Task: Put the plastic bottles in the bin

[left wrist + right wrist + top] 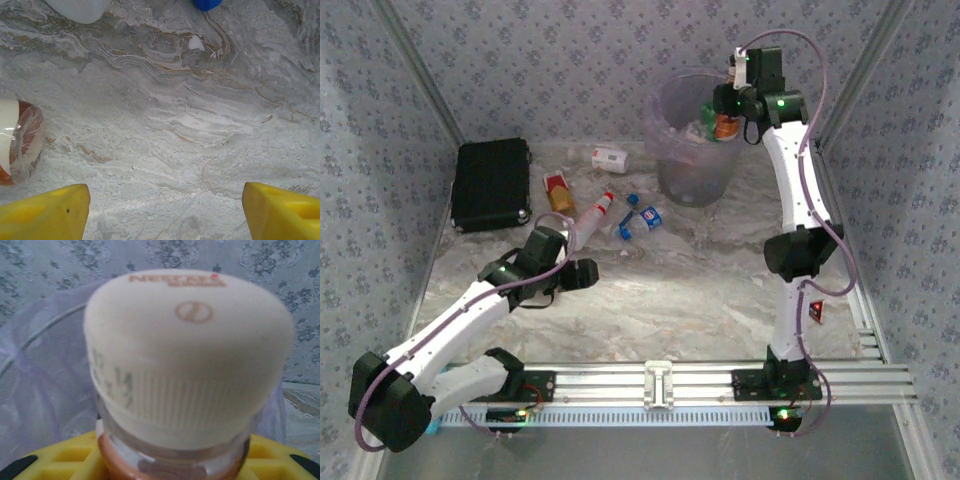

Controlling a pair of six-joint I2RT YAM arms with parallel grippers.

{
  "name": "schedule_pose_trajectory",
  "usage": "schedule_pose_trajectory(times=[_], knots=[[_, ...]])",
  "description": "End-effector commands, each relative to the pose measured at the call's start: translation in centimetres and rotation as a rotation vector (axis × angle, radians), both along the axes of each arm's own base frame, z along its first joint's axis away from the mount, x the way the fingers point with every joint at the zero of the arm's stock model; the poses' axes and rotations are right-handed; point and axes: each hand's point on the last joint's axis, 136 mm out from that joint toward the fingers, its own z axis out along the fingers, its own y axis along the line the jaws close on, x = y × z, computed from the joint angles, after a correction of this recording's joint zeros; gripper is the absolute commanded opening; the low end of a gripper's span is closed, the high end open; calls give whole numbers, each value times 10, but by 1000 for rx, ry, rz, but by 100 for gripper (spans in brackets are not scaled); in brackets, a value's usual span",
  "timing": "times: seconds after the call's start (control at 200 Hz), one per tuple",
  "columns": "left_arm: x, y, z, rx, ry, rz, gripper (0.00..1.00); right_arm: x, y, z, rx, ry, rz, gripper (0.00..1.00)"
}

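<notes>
Brown bottle [190, 365] roughly upright, white cap uppermost, neck clamped in right gripper [728, 106] over far bin [665, 150], left gripper [162, 210] jaws apart, empty

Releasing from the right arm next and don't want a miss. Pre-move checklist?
1. Right claw shut on the white-capped bottle: ok.
2. That bottle above the bin mouth: ok, by the top view.
3. Room left inside the bin: cannot tell.
4. Left claw open, nothing between its fingers, well apart from the bin: ok.
5. Table free of loose bottles: not ok, several lie near the black case.
</notes>
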Motion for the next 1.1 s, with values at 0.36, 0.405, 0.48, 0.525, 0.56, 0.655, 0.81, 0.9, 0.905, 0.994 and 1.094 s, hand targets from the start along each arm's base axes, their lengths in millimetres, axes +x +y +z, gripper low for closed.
schedule_pose_trajectory(times=[0.36,0.405,0.48,0.525,0.56,0.655,0.81,0.9,0.905,0.994,1.094], knots=[[-5,17,-5,34,38,83,81,24,5,-77,38,160,23,57],[-5,18,-6,34,41,89,81,24,6,-78,33,162,25,65],[-4,19,-7,34,48,97,85,25,6,-80,28,163,27,76],[-4,19,-8,34,51,100,88,25,5,-79,27,160,25,80],[-4,19,-8,36,54,104,89,25,5,-77,26,157,26,84],[-4,20,-9,39,56,108,93,24,5,-71,22,141,31,89],[-2,26,-6,53,46,128,95,16,9,-43,18,87,47,96],[-6,36,-10,80,73,162,96,8,9,-19,16,39,55,97],[-6,36,-10,81,74,164,96,8,10,-17,15,36,57,97],[-5,46,-12,94,87,224,96,-3,10,9,15,-14,68,98],[-3,60,-15,107,108,313,96,-19,13,39,16,-70,85,98]])
